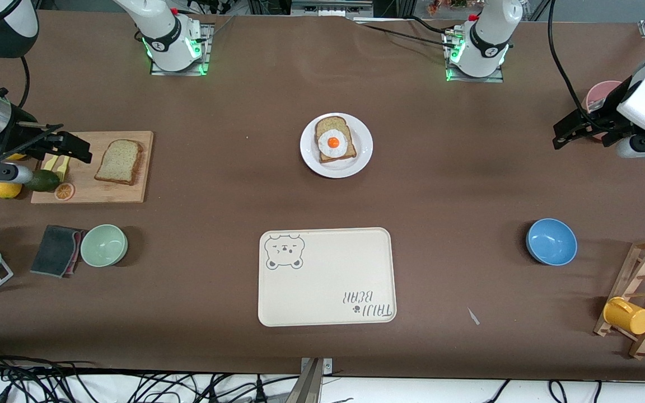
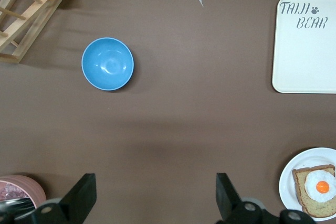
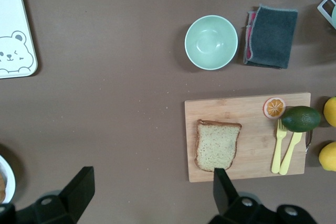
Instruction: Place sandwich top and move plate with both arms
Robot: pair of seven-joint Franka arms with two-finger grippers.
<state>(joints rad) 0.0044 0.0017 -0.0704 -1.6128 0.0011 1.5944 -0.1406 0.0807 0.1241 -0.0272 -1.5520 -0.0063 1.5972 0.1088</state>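
A: While both arms hang high at the frame's edges, largest items first: brown desk [image 1: 468, 184], cream tray [image 1: 327, 276] low centre, cutting board [image 1: 92, 167] mid-left, then white plate [image 1: 336, 145] upper centre carrying the egg-topped slice [image 1: 334, 139].

B: Noted. Sandwich top?

A: Sandwich top [image 1: 119, 161] lies flat on the board, apart from the plate, toward the right arm's end of the desk. Long axis runs roughly up-down in the front frame, rounded edge uppermost.

B: Which arm is closer?

A: Right gripper [image 1: 73, 145], at far left of frame, sits over the board's edge just beside the slice. In its wrist view, one of its fingers [image 3: 223, 184] hangs just off the slice's edge, so the bread is slightly off the gap between the jaws. My judgement: a short sideways shift, then descent.

B: Jaws?

A: Spread wide, empty. Left gripper [image 1: 571, 133], far right of frame, also wide and empty, waiting beside a pink container [image 1: 602, 95].
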